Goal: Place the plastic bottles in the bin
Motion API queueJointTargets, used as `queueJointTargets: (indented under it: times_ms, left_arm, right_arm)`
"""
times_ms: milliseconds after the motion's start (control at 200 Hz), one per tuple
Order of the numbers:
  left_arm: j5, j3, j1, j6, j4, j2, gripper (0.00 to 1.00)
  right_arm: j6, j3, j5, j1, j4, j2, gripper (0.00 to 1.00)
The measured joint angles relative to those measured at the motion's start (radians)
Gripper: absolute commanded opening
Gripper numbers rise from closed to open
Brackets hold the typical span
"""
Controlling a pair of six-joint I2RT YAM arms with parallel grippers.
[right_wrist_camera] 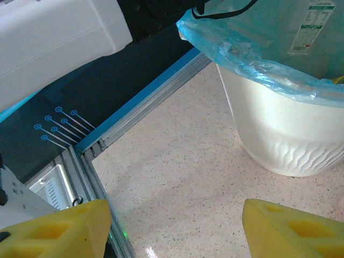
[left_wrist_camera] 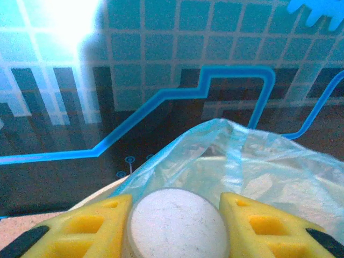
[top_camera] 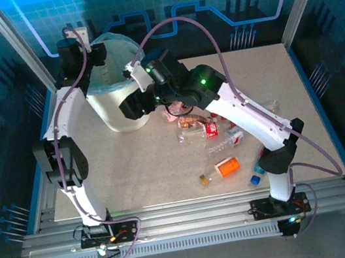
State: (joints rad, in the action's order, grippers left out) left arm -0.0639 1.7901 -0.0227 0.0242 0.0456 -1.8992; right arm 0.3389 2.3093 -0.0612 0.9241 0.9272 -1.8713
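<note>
The left tool point(left_wrist_camera: 174, 212) was closed on a plastic bottle point(left_wrist_camera: 177, 231) above the bag-lined bin point(top_camera: 115, 112), the right tool point(right_wrist_camera: 177, 228) stood open and empty over the worktop point(right_wrist_camera: 183, 161) beside the bin, and other bottles point(top_camera: 207, 131) lay right of it.

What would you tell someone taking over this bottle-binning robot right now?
Left claw: shut on a bottle, over the bin.
Right claw: open, empty, high over the table beside the bin.
Done: cannot see inside the bin.
To do: drop this bottle, then bin the several loose bottles on the table.
</note>
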Motion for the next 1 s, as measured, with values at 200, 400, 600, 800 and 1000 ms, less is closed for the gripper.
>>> queueJointTargets:
  times_ms: [200, 400, 600, 800, 1000]
  left_arm:
    - [0.000, -0.015, -0.002, -0.003, -0.026, 0.000, 0.58]
    - [0.000, -0.015, -0.002, -0.008, -0.029, 0.002, 0.57]
    - [-0.008, -0.015, -0.002, -0.023, -0.005, 0.030, 0.57]
    - [-0.036, -0.072, -0.001, -0.027, 0.019, 0.163, 0.59]
    - [-0.047, -0.154, 0.026, -0.026, 0.026, 0.325, 0.59]
  right_arm:
    - [0.000, 0.000, -0.003, 0.001, 0.000, 0.000, 0.67]
    - [0.000, 0.000, -0.002, 0.009, 0.009, 0.000, 0.67]
    - [0.000, 0.000, 0.001, 0.012, 0.026, 0.000, 0.67]
    - [0.000, -0.012, 0.020, 0.012, 0.071, 0.012, 0.68]
    - [0.003, -0.157, 0.050, 0.011, 0.085, 0.128, 0.68]
